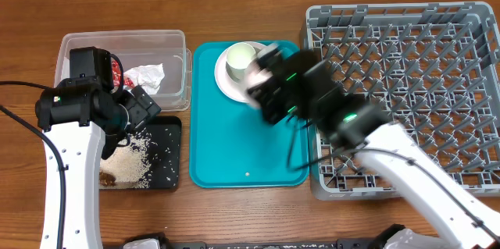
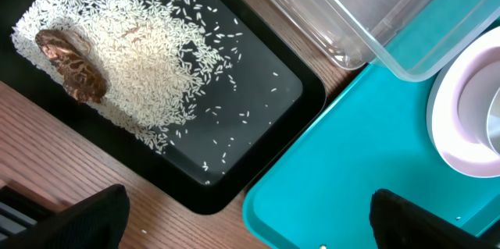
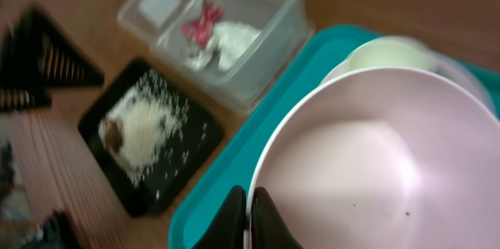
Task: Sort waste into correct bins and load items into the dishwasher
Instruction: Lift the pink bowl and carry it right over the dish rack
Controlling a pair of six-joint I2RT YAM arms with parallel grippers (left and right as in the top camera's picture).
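White dish [image 3: 367, 163], probably a bowl, is rim-pinched by the right gripper [image 3: 250, 216]; left gripper [image 2: 250, 222] gapes above black tray [image 2: 244, 154].

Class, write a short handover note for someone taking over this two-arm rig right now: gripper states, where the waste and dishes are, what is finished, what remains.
Left gripper: open, holding nothing, over the black tray.
Right gripper: shut on the rim of a white bowl above the teal tray.
Done: napkin and red wrapper are in the clear tub; rice and brown bit are in the black tray.
Left: load the bowl, then the cup and small plate, into the grey dish rack, which shows no dishes.
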